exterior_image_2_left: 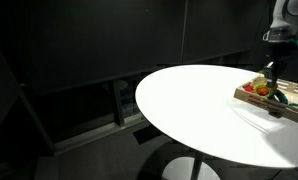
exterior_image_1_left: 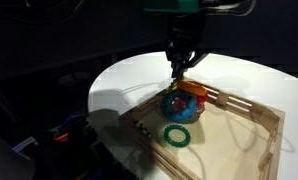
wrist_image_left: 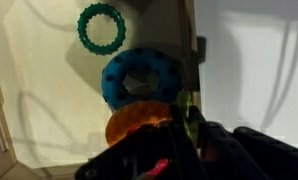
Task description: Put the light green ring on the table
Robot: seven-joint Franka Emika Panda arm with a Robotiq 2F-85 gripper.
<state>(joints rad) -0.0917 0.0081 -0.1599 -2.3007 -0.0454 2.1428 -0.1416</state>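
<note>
In the wrist view the light green ring (wrist_image_left: 186,108) shows edge-on as a thin pale yellow-green strip between my gripper's (wrist_image_left: 190,128) dark fingers, which are shut on it. It is held just above the tray's rim, beside the orange ring (wrist_image_left: 137,122) and the blue ring (wrist_image_left: 139,78). In both exterior views the gripper (exterior_image_1_left: 179,68) (exterior_image_2_left: 272,76) hangs low over the stacked rings (exterior_image_1_left: 182,103) at the tray's corner. The white round table (exterior_image_1_left: 239,75) (exterior_image_2_left: 199,110) (wrist_image_left: 254,60) lies right beside it.
A dark green bumpy ring (exterior_image_1_left: 177,133) (wrist_image_left: 101,27) lies flat on the floor of the light wooden slatted tray (exterior_image_1_left: 251,128) (exterior_image_2_left: 251,99) (wrist_image_left: 39,95). The tray's raised rails surround the rings. Dark surroundings lie beyond the table's edge.
</note>
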